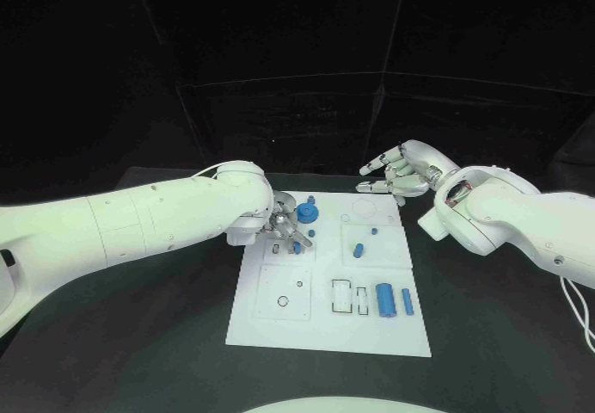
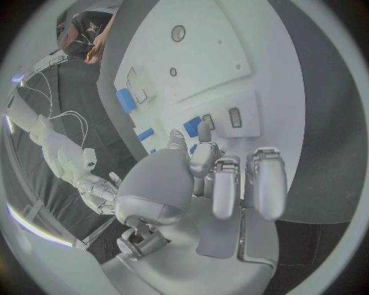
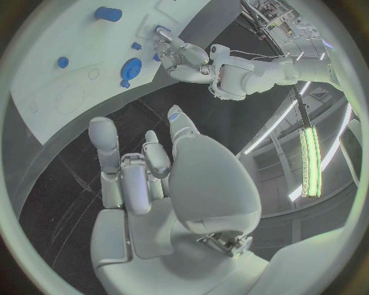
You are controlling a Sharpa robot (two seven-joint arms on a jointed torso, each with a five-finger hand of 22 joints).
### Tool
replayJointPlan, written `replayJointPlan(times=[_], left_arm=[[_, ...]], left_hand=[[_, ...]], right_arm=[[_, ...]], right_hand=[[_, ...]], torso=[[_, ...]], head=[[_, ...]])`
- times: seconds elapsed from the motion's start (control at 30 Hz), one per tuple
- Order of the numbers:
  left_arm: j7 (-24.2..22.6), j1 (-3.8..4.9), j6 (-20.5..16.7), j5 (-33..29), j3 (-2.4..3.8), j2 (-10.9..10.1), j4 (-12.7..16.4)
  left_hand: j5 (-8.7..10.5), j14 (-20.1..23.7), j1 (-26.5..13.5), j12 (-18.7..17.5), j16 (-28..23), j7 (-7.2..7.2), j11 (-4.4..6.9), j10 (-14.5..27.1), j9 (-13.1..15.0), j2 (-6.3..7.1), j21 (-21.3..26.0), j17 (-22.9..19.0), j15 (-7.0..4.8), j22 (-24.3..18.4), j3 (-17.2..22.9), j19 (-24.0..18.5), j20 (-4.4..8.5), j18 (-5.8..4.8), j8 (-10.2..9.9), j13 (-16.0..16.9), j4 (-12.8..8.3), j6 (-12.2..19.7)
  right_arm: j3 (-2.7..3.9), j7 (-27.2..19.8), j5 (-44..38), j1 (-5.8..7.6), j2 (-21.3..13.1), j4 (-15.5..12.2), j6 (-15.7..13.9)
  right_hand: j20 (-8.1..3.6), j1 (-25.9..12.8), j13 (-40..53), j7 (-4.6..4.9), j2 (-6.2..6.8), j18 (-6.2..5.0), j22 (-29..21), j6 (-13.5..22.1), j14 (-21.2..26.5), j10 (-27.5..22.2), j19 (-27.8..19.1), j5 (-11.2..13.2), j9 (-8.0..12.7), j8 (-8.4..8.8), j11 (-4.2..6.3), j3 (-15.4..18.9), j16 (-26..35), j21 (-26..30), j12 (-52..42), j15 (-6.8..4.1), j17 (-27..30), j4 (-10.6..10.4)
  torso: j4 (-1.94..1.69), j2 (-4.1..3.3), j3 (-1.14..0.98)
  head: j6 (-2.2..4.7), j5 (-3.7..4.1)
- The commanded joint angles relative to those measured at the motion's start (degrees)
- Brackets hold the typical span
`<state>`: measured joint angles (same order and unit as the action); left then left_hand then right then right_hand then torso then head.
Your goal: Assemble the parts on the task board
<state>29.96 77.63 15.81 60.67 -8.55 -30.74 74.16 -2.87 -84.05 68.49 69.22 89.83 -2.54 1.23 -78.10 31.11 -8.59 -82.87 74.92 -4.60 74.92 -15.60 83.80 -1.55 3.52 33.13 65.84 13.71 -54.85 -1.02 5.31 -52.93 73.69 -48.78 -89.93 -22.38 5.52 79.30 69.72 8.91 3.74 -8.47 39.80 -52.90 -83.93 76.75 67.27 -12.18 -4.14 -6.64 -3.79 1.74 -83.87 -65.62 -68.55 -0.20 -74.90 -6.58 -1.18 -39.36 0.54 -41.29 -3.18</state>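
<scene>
The task board (image 1: 325,331) lies flat in the middle of the black bench (image 1: 149,361), and both robot hands are at its far half.

In the head view I count seven blue parts clear of the fingers. There is one round part (image 1: 306,211), one small part (image 1: 310,232) just in front of it, one just behind it, one tiny dot-like part (image 1: 375,231) and one oblong part (image 1: 358,251). Nearer to me, one thick cylinder (image 1: 386,299) and one thin peg (image 1: 406,301) lie side by side. The left robot hand (image 1: 285,225) reaches down on the far left area of the board, with its fingers beside the round part. The right robot hand (image 1: 399,172) hangs over the far edge of the board. Its fingers are apart and a little bent, with nothing between them.

In the left wrist view the left robot hand (image 2: 208,184) points its fingers toward the task board (image 2: 208,55). I count three blue parts near them, and one of these is partly hidden behind a fingertip. I cannot tell whether the fingers pinch a part or only touch the board.

In the right wrist view the right robot hand (image 3: 154,184) is spread and holds nothing, apart from the task board (image 3: 46,92). On the board I can count four blue parts with certainty: the oblong part (image 3: 108,13), the round part (image 3: 131,67) and two small ones. The left robot hand (image 3: 181,55) is at the edge of the board next to the round part.
</scene>
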Motion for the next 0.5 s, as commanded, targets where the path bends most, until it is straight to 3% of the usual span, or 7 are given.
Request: replayJointPlan(times=[0.03,0.37,0.5], left_arm=[[0.4,0.1,0.7,0.3,0.02,0.1,0.1],[0.3,0.1,0.9,0.2,0.02,0.2,0.1],[0.3,0.1,0.5,-0.5,0.02,0.2,0.1]], left_hand=[[0.07,-6.0,0.9,0.1,0.2,0.01,0.3,-0.2,0.3,-0.17,-0.3,15.1,-0.35,2.2,0.3,1.0,0.2,-0.95,0.3,0.1,-0.7,0.4],[0.05,-6.0,3.8,-0.1,0.2,0.03,0.34,-0.2,1.3,-0.42,-0.4,15.1,-0.36,2.4,2.6,1.0,0.2,-0.97,0.6,0.1,-3.6,0.9],[0.0,-6.0,7.3,-0.3,0.2,0.34,0.62,0.0,1.5,-1.87,-0.3,15.1,-0.59,2.2,5.6,0.9,0.34,-0.9,0.1,0.0,-6.1,1.7]], right_arm=[[0.03,0.3,-0.3,0.14,0.2,0.0,0.7],[0.03,0.4,-0.3,0.14,0.5,0.2,1.0],[0.03,0.4,-0.3,0.14,0.6,0.3,1.0]], right_hand=[[-0.05,0.0,0.0,-0.17,-0.27,-0.39,-0.1,-0.4,-3.0,-0.3,-0.4,-0.2,0.0,-0.2,0.11,0.4,0.4,0.2,0.3,-0.48,-1.8,0.0],[-0.05,0.0,-0.1,-0.17,-0.29,-0.38,0.0,-0.4,-3.0,-0.4,-0.3,-0.2,0.0,-0.21,0.12,0.4,0.4,0.2,0.3,-0.48,-1.7,0.0],[-0.05,0.0,-0.1,-0.17,-0.29,-0.38,0.0,-0.4,-3.0,-0.4,-0.3,-0.2,0.0,-0.21,0.12,0.4,0.4,0.2,0.3,-0.48,-1.7,0.0]], torso=[[0.06,-0.01,0.04],[-0.08,0.02,0.0],[-0.05,0.01,0.0]], head=[[0.13,0.16],[-0.19,0.1],[-0.18,0.05]])
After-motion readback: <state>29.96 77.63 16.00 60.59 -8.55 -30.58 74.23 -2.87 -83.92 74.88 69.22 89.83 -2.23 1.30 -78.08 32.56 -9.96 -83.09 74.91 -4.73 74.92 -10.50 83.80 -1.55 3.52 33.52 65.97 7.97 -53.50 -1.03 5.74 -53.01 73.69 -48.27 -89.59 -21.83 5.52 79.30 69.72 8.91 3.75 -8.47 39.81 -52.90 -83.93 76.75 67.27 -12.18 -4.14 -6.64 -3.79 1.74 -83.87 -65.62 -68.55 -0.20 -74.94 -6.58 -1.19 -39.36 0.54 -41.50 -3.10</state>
